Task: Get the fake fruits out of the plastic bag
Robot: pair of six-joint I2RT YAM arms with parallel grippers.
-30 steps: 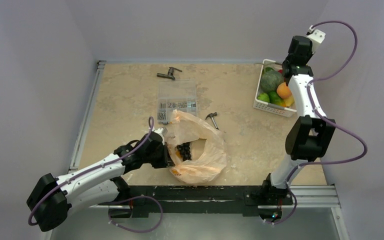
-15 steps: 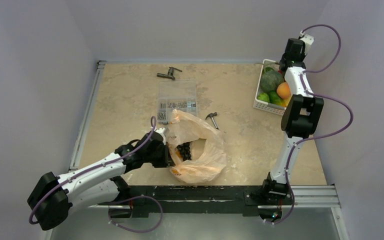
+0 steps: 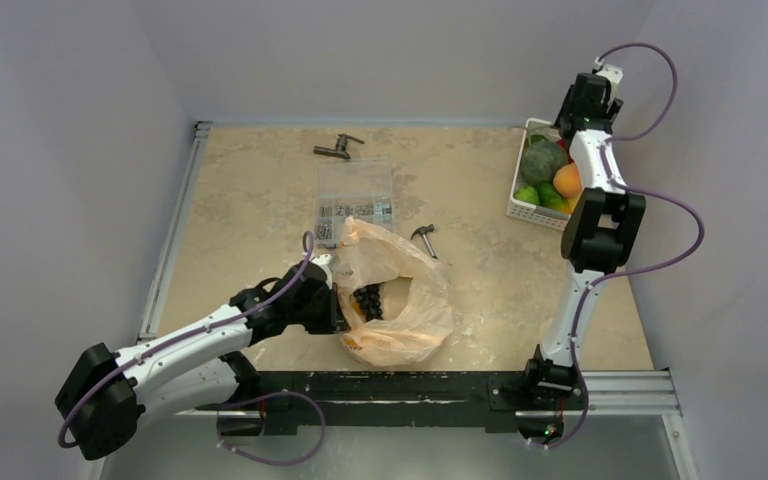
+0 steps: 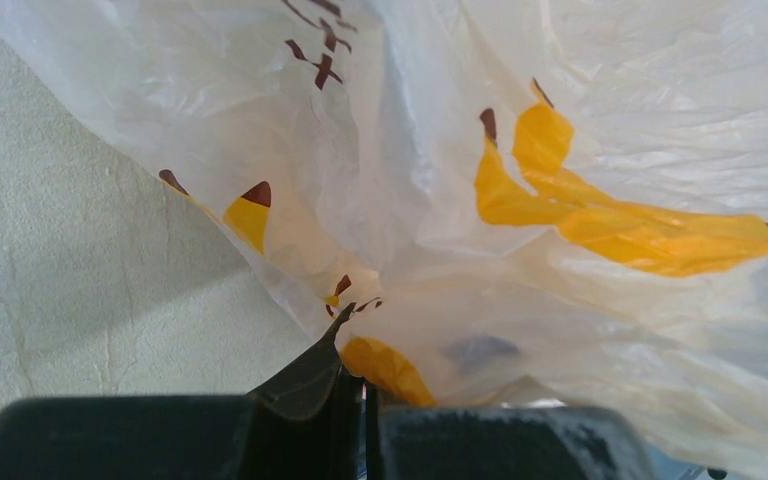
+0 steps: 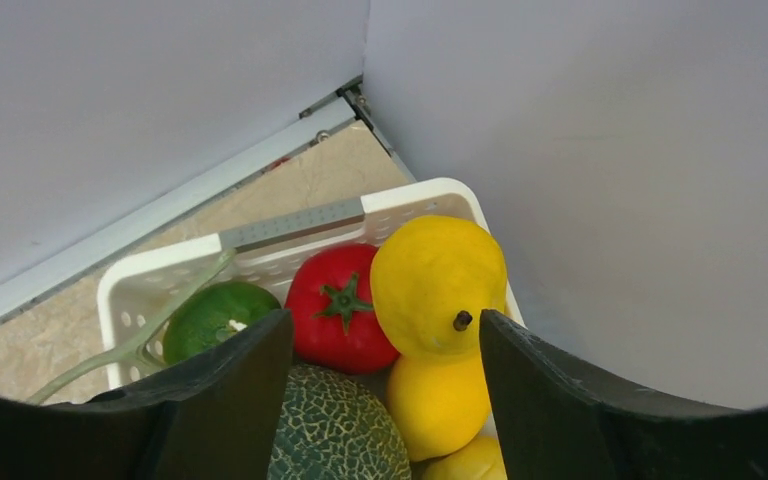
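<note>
The peach-orange plastic bag (image 3: 400, 290) lies crumpled near the table's front, with a dark bumpy cluster (image 3: 368, 300) showing in its mouth. My left gripper (image 3: 340, 305) is shut on the bag's left edge; in the left wrist view its jaws (image 4: 360, 375) pinch the thin film (image 4: 520, 170). My right gripper (image 5: 385, 320) hangs open over the white basket (image 5: 300, 222) at the back right, gripping nothing. Below it lie a yellow fruit (image 5: 438, 285), a red tomato (image 5: 338, 305) and a green ball (image 5: 215, 315). An orange-pink peach (image 3: 567, 180) sits in the basket (image 3: 520, 210).
A netted dark green melon (image 5: 335, 425) lies at the basket's left, toward the back. A clear parts box (image 3: 354, 205) stands just behind the bag, a small hammer (image 3: 423, 238) to its right, a dark tool (image 3: 337, 148) at the back. Walls close in behind and right of the basket.
The right arm has folded in closer to the basket and its jaws have gone from shut to open. The left arm and the bag have stayed put.
</note>
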